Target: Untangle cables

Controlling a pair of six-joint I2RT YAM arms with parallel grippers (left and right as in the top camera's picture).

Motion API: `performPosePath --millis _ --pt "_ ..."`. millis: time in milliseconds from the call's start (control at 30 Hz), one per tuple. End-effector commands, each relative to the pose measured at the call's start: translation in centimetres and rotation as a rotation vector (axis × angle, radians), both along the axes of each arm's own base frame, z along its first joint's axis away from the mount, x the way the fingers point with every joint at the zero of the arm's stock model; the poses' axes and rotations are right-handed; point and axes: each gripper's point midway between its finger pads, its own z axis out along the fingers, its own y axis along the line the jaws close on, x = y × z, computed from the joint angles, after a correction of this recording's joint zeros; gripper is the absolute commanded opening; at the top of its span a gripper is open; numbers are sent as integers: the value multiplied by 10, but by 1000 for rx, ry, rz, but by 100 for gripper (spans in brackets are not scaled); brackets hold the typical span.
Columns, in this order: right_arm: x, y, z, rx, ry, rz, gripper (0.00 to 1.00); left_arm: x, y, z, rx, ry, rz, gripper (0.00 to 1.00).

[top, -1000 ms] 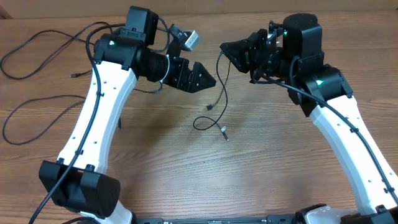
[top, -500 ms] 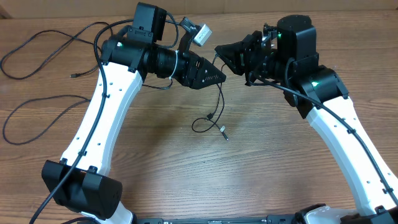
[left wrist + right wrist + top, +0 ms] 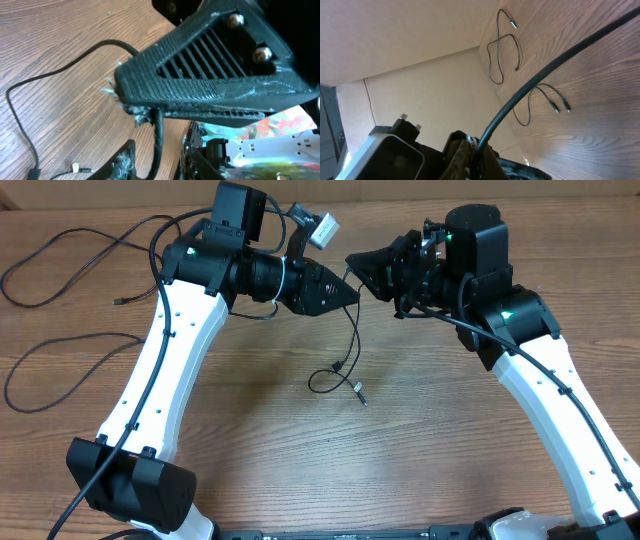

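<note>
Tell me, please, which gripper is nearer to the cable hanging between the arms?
Right. The right gripper is shut on the top of the hanging cable; the left gripper is open just below, its fingers either side of it, not clamping.

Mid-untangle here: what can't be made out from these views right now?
Overhead: part of the hanging cable, hidden by the left gripper crowding it.
Left wrist: the left gripper's fingers, cut off by the bottom edge.
Right wrist: its own fingers, dark and blurred.
Overhead: the type of the cable's plug, too small.
</note>
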Motion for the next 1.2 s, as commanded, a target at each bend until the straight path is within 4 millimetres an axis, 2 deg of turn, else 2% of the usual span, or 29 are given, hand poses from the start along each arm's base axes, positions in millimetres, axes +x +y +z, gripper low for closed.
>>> performPosePath --millis 0,100,400,467,600,667,767,800,833,933,1000,1033,1167 --pt "-3 1 9 8 -15 4 4 3 2 5 9 3 29 30" --pt "-3 1 8 7 -13 4 4 4 3 4 16 0 34 30" --pt "-3 1 8 7 -13 4 4 4 3 4 17 0 36 18" --pt "-3 1 8 7 -13 4 4 4 3 4 17 1 36 4" --pt "-1 0 8 -20 -47 8 6 7 4 2 29 46 78 4" --pt "5 -6 6 -96 -131 7 25 15 11 1 85 61 154 4" --pt "13 -19 -6 -255 -235 -2 39 20 25 8 174 17 243 4" --pt "14 -24 -11 -298 -241 -12 56 19 29 13 198 -4 267 4" --pt "16 -30 -15 -333 -240 -25 67 19 34 19 218 -27 291 4" --pt "23 -50 -21 -397 -251 -53 77 15 50 42 256 -93 376 4" --pt "28 -64 -24 -419 -250 -71 90 9 56 55 257 -106 413 4" --pt "30 -74 -27 -436 -240 -83 100 3 58 61 251 -115 415 4" --pt "29 -106 -43 -491 -171 -117 100 -28 70 82 242 -107 454 4"
